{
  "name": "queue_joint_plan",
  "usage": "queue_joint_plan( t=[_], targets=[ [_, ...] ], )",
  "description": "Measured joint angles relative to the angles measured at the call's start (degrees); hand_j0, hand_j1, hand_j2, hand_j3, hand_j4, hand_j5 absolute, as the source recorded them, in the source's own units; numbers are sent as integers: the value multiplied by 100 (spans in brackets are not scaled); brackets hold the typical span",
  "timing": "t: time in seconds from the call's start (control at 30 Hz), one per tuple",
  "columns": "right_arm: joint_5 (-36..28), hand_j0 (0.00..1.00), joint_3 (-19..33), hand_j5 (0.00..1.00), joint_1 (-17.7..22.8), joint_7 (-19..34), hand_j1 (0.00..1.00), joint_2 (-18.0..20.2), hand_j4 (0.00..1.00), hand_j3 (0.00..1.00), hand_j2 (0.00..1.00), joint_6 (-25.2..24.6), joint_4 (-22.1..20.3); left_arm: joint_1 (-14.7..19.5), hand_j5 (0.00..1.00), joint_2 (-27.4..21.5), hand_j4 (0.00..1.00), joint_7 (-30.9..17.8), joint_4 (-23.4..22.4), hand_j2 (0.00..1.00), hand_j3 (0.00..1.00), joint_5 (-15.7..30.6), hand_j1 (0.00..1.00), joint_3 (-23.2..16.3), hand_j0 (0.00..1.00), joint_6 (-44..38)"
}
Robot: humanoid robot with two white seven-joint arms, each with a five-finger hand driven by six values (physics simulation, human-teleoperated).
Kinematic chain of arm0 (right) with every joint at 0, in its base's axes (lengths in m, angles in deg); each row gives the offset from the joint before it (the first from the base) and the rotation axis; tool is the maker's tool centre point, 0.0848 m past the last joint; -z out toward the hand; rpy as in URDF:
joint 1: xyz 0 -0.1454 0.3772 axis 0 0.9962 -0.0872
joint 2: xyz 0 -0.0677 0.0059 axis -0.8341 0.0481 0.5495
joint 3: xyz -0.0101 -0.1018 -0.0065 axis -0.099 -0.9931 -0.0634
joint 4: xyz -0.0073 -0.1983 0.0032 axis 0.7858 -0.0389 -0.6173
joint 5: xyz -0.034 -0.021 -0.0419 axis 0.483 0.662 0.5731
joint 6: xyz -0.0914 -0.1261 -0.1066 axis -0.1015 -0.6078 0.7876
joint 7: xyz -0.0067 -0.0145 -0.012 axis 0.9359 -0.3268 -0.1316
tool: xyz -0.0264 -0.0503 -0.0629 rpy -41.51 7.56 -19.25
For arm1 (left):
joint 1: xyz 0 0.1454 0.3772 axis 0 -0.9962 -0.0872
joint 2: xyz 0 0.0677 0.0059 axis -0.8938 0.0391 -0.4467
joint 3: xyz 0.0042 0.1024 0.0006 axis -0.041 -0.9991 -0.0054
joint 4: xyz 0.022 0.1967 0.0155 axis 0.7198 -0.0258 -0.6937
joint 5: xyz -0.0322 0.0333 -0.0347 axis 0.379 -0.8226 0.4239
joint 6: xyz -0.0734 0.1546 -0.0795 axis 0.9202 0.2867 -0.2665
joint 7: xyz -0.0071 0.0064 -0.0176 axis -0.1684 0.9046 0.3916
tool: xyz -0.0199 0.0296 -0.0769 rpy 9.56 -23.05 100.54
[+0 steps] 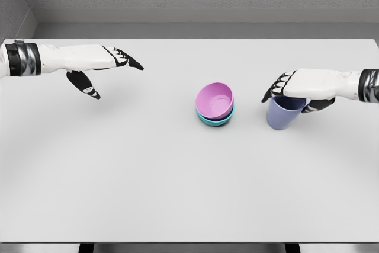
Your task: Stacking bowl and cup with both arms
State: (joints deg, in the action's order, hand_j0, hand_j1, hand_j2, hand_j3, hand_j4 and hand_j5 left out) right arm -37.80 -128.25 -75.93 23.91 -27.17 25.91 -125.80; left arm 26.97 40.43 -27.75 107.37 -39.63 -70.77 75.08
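1. The pink bowl (215,99) sits nested in a teal bowl (216,120) near the middle of the white table (148,188), both tilted slightly so the open mouths face the camera.
2. The purple cup (285,112) stands just right of the bowls, apart from them, upright or nearly so.
3. The right hand (294,89) is curled over the cup's rim from above, fingers down its far and near sides, apparently grasping it.
4. The left hand (103,65) hovers well to the left of the bowls, fingers extended and holding nothing.
5. Handling, as a judgement: the cup looks like light, stiff plastic with smooth, possibly slippery walls; a grip around the upper wall just under the rim seems safest, kept level.
6. The bowls look equally light and may slide if the cup is set in off-centre.
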Motion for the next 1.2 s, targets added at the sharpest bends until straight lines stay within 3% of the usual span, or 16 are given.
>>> queue_joint_plan(
  t=[0.13,0.2,0.57,0.7,1.2],
  targets=[
    [-6,73,5,73,-35,1,73,7,73,73,73,1,0,0,100,-98,100,0,79,100,100,-2,100,-3,100,0],
    [-12,67,13,67,-35,2,67,5,67,67,67,2,-1,0,100,-116,100,0,99,100,100,-2,100,-4,100,0],
    [-35,67,38,67,-44,1,67,-9,67,67,67,2,4,0,100,-143,100,0,125,100,100,0,100,-1,100,0],
    [-74,58,54,58,-79,0,58,-17,58,58,58,2,7,0,100,-148,100,0,126,100,100,0,100,0,100,0],
    [-345,59,428,59,-176,1,59,4,59,59,59,4,-11,0,100,-152,100,0,131,100,100,-1,100,-6,100,0]
  ],
)
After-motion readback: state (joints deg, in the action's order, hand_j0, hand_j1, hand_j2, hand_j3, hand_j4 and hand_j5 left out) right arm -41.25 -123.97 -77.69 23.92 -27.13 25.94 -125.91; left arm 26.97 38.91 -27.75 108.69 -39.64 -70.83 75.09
